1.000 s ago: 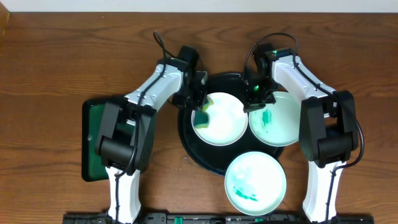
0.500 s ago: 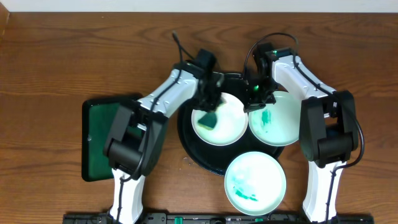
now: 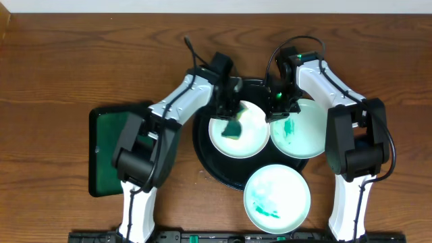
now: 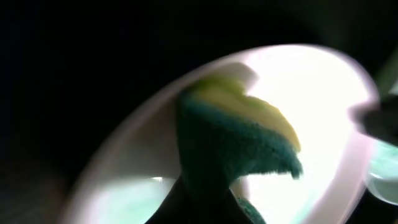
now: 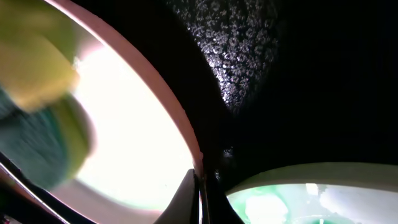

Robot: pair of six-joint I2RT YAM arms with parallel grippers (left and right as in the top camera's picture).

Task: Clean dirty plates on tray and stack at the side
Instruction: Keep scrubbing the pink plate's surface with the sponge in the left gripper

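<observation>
Sponge has swept from the plate's left edge to its middle; scrubbing is under way.

My left gripper (image 3: 231, 119) stays clamped on the yellow-and-green sponge (image 3: 234, 128), now mid-face on the small round white plate (image 3: 255, 138) inside the large round black tray (image 3: 202, 148); that face looks nearly clean. My right gripper (image 3: 275, 108) has not moved and looks pinched onto that plate's right rim. It is tight on the right, where the green-smeared plate (image 3: 304, 138) sits just beside it. The third smeared plate (image 3: 277, 196) overhangs the tray's near rim. The wooden table (image 3: 67, 61) is open beyond both arms.

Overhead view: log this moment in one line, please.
left fingers: shut on yellow-green sponge, on middle round white plate | right fingers: shut at that plate's rim | other two plates: green-smeared
</observation>
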